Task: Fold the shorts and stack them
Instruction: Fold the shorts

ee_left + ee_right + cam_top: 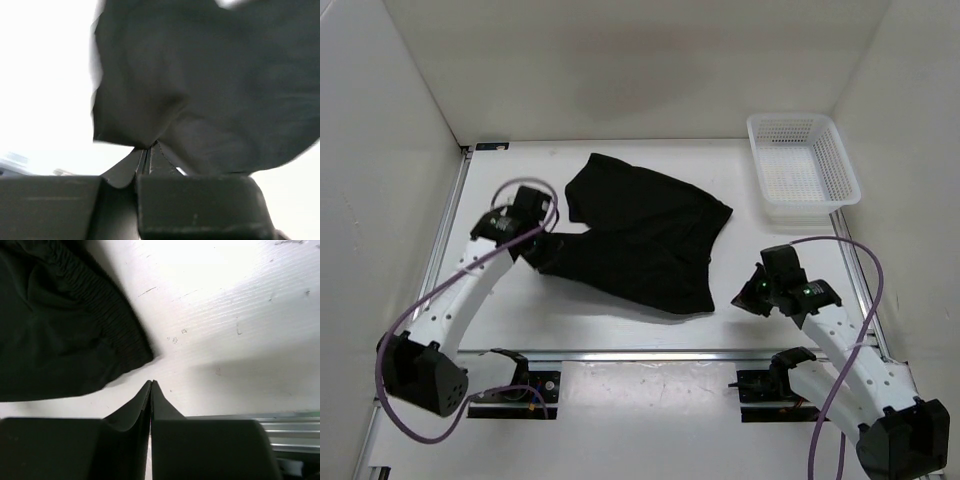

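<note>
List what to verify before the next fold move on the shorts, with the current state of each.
1. Left gripper has fabric: ok, shut on an edge of the shorts.
2. Right gripper ready to grasp: not ok, it is shut and holds nothing.
3. Right gripper at the fabric: not ok, it sits just short of the waistband corner, not touching.
4. Shorts spread flat: not ok, they lie rumpled and skewed.
5. Basket out of the way: ok, it stands apart at the far right.
6. Depth of the left gripper's bite: cannot tell.
</note>
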Controlling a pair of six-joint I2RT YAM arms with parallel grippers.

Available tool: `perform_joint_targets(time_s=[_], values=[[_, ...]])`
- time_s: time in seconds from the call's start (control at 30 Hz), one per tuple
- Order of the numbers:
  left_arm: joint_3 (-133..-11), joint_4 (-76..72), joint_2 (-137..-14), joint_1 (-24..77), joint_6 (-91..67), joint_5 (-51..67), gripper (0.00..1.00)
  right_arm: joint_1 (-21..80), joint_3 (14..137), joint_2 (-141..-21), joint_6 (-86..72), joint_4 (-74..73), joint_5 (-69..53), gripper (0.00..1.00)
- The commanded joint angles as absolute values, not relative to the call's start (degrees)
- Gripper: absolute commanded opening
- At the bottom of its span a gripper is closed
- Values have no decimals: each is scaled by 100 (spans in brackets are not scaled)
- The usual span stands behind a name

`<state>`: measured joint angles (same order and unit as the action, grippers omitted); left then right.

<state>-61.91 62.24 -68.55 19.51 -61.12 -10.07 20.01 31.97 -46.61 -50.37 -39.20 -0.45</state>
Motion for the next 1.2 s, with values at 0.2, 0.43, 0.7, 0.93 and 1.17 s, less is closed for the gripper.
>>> perform_joint_targets(time_s=[0.2, 0.43, 0.7, 0.93, 1.17], values=[[-8885, 6354, -8612, 1872, -4860, -1477, 10, 2021, 3929, -4885, -4518, -4246, -112, 7], [-8657, 6302, -8675, 1872, -4703, -1336, 10, 2416, 3307, -5853, -5658, -2288, -2212, 62], [-8525, 6196, -8675, 1872, -4702, -1266, 10, 2900, 2593, -6731, -7900, -212, -2645, 57], [-8412, 6196, -8622, 1872, -4702, -1327, 10, 3120, 2408, -7118, -8297, -26, -2461, 59], [-8358, 6248, -8570, 1872, -4702, -1327, 10, 3120, 2479, -7830, -8350, 202, -2461, 61]])
